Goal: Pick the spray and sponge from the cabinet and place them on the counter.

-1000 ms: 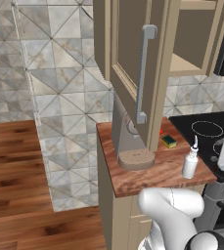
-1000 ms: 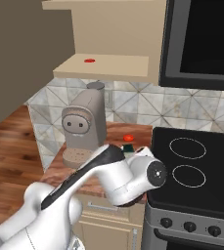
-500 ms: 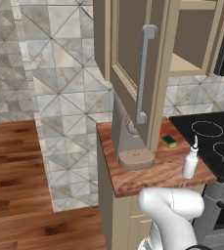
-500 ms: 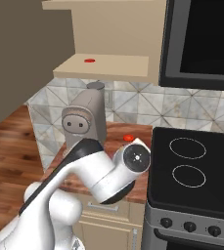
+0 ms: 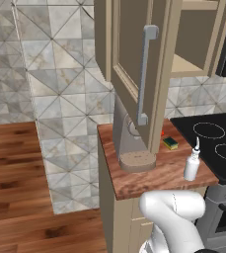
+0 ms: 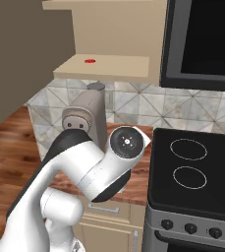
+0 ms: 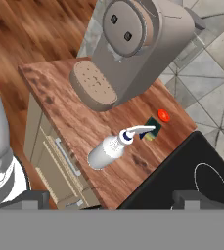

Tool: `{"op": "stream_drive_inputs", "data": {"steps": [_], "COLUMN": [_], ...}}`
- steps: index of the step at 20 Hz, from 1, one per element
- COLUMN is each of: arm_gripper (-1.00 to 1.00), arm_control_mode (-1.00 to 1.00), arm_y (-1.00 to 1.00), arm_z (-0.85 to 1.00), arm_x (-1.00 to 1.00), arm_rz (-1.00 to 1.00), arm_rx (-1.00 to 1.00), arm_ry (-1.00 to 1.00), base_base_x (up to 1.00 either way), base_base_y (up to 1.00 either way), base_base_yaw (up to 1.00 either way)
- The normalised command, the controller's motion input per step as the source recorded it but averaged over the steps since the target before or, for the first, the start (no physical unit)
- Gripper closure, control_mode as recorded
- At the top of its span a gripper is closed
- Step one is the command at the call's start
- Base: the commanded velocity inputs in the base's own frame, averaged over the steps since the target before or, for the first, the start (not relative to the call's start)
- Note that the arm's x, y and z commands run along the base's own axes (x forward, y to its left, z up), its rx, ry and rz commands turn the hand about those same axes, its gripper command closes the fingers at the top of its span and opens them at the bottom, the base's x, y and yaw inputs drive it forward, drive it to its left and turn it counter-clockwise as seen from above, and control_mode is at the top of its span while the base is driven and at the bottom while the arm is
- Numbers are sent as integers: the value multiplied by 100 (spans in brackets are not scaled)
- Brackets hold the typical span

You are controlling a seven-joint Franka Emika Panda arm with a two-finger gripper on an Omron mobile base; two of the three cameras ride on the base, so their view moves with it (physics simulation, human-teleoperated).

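Both task things already sit on the reddish-brown wood-grain surface: pale grey-white spray bottle upright before the big grey coffee machine, green-and-yellow sponge beyond the bottle. My tool hangs above, spread wide, holding nothing.

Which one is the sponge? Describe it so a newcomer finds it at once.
Start at the big grey coffee machine on the reddish-brown counter. To the right of it, near the black stovetop, lies the sponge. It is a small flat block, dark green over yellow, unlike the upright pale spray bottle at the counter's front or the tiny red thing beside it.
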Motion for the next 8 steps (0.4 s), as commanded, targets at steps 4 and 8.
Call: {"op": "stream_drive_inputs", "data": {"steps": [4, 8], "arm_gripper": [-100, -100], "arm_control_mode": [-100, -100], "arm_y": [-21, -23], "arm_z": [60, 62], "arm_x": [-31, -43], "arm_rz": [1, 0], "arm_rx": [-1, -7], "arm_ry": [0, 0], "base_base_x": [0, 0], "base_base_y": [0, 0], "base_base_yaw": [0, 0]}}
